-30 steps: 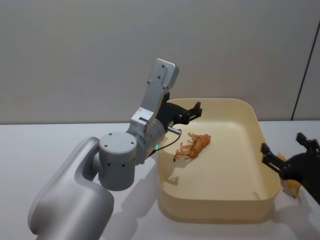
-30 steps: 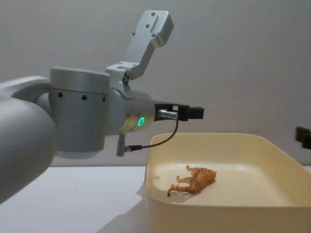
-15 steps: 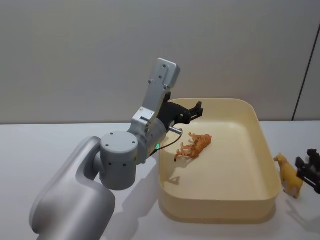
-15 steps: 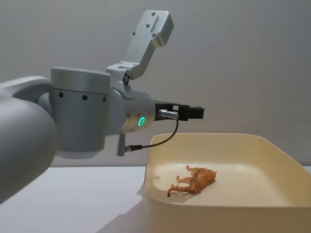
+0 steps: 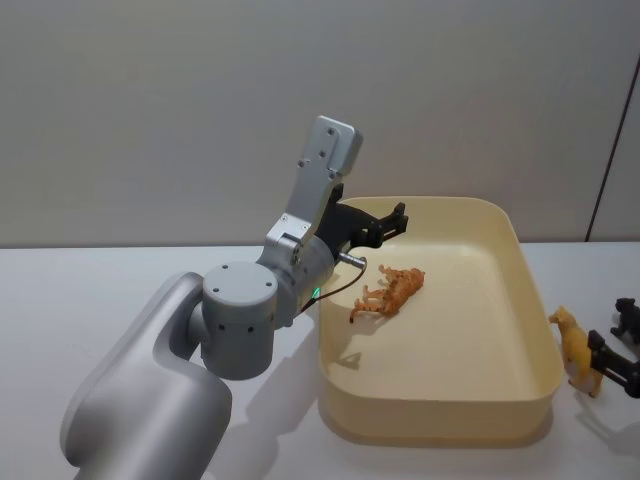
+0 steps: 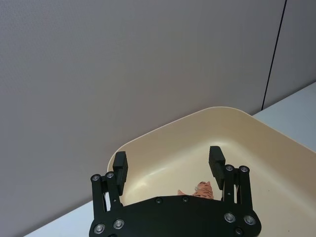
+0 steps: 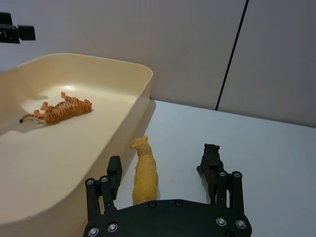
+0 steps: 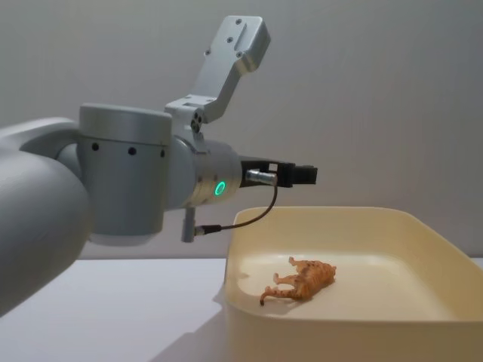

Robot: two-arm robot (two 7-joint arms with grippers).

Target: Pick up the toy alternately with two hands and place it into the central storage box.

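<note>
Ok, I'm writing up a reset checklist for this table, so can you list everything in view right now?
storage box: one, cream-yellow, middle of the table.
tiger toy: one, orange with stripes, lying on its side inside the storage box.
yellow animal toy: one, yellow, standing on the table just right of the box.
black animal toy: one, black, standing on the table right of the yellow one.
table: one, white, under everything.
left pincer: one, black, open, above the box's far left corner.
right pincer: one, black, open, low by the two standing toys.
</note>
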